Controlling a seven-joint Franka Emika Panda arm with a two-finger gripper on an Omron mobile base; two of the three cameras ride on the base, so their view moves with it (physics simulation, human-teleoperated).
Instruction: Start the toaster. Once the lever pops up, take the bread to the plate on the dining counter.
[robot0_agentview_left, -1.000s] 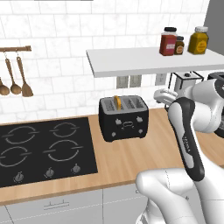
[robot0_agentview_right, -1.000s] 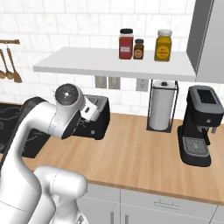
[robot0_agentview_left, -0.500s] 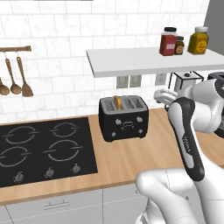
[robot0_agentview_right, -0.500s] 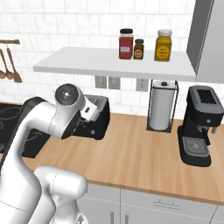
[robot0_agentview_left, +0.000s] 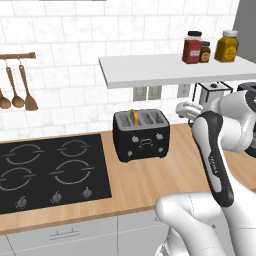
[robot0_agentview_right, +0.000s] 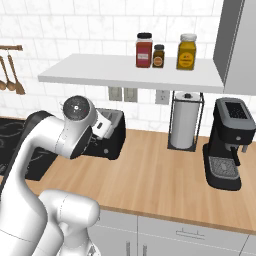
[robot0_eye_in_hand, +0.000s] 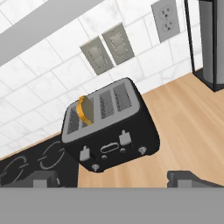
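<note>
Toaster (robot0_eye_in_hand: 109, 133) sits on the wood tabletop (robot0_agentview_left: 150, 175) beside the hob (robot0_agentview_left: 47, 172), below the wall sockets. Bread (robot0_eye_in_hand: 85, 110) stands in 1 slot, its top edge showing above it. Claw (robot0_eye_in_hand: 118, 178) spread wide, grasping nothing, well short of the toaster front. Risk: 2 levers on the front; pressing the wrong 1, or a glancing push, may shove the toaster instead of starting it.

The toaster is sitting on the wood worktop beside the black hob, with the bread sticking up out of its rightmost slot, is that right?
Not quite. The toaster does stand on the wood worktop beside the black hob, but the bread sticks up from a slot toward its left end, nearer the hob, not the rightmost. The left base view shows it, and so does the hand view.
</note>
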